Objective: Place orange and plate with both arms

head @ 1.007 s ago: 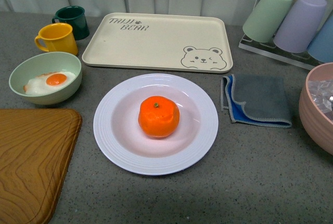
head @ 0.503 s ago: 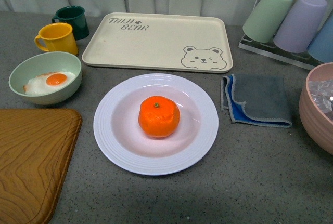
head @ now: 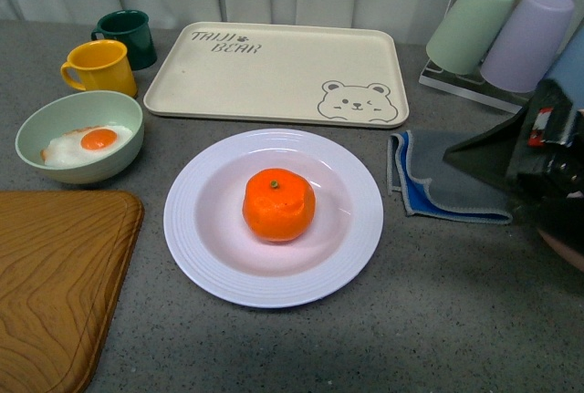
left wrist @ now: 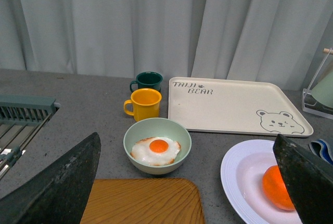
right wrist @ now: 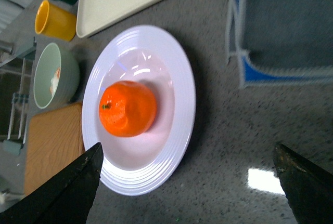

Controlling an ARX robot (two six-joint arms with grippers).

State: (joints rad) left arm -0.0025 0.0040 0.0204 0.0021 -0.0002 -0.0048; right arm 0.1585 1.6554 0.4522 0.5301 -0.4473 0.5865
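My right gripper (head: 511,160) now enters front view, jaws spread, empty. Orange (head: 278,203) in plate (head: 196,229) lies ahead of it, untouched. Left gripper (left wrist: 186,138) spread too. Approach starting, I judge.

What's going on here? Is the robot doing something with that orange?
Nothing is held right now. The orange sits in the middle of the white plate. The robot's right arm shows at the right edge, by a grey cloth; the right gripper is open and empty. The left gripper is open and empty too.
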